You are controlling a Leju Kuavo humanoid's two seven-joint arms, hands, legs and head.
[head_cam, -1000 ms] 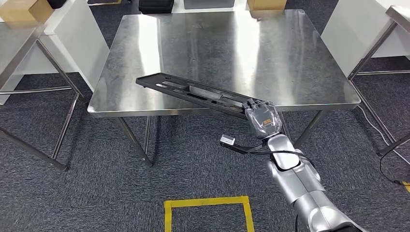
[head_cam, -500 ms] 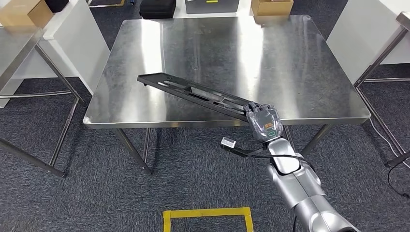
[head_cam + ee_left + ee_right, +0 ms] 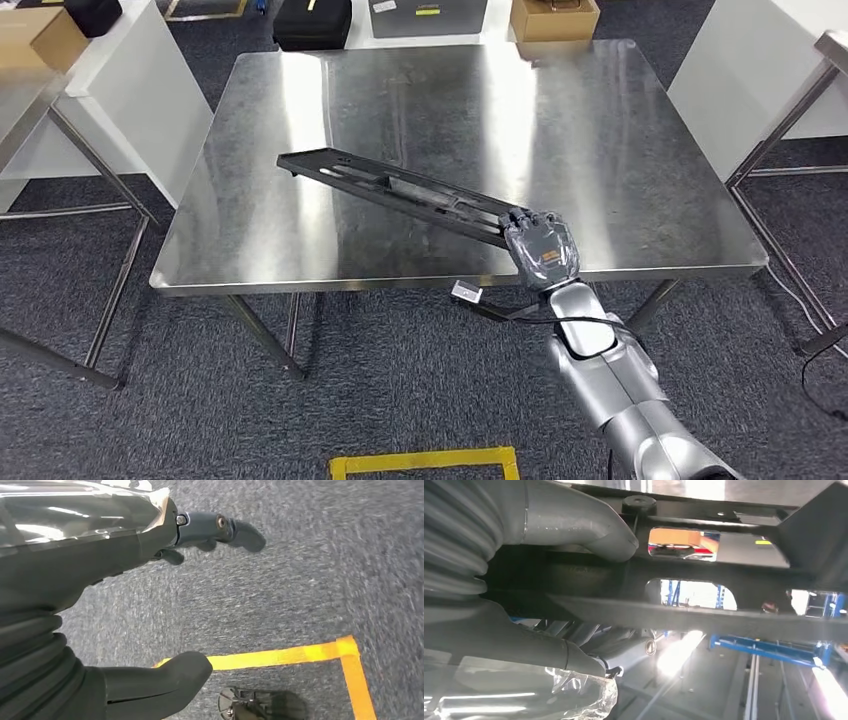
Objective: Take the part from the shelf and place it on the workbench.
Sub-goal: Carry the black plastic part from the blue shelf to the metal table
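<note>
The part (image 3: 390, 186) is a long flat black plastic bar with slots. It reaches out over the steel workbench (image 3: 620, 140) from its near edge toward the middle left. My right hand (image 3: 543, 247) grips the bar's near end just above the bench's front edge. In the right wrist view the thumb (image 3: 574, 527) lies along the black part (image 3: 724, 615), whose openings show the room beyond. In the left wrist view my left hand (image 3: 100, 555) hangs over grey carpet with its fingers (image 3: 220, 527) apart and nothing in it.
Cardboard boxes (image 3: 553, 17) and dark cases (image 3: 312, 20) sit on white tables beyond the bench. Other steel tables stand at the left (image 3: 30, 110) and right (image 3: 830, 45). A yellow tape square (image 3: 425, 462) marks the carpet near my feet.
The whole picture has shifted: the bench sits closer and lower in view. My right hand and the part have moved further in over the bench top.
</note>
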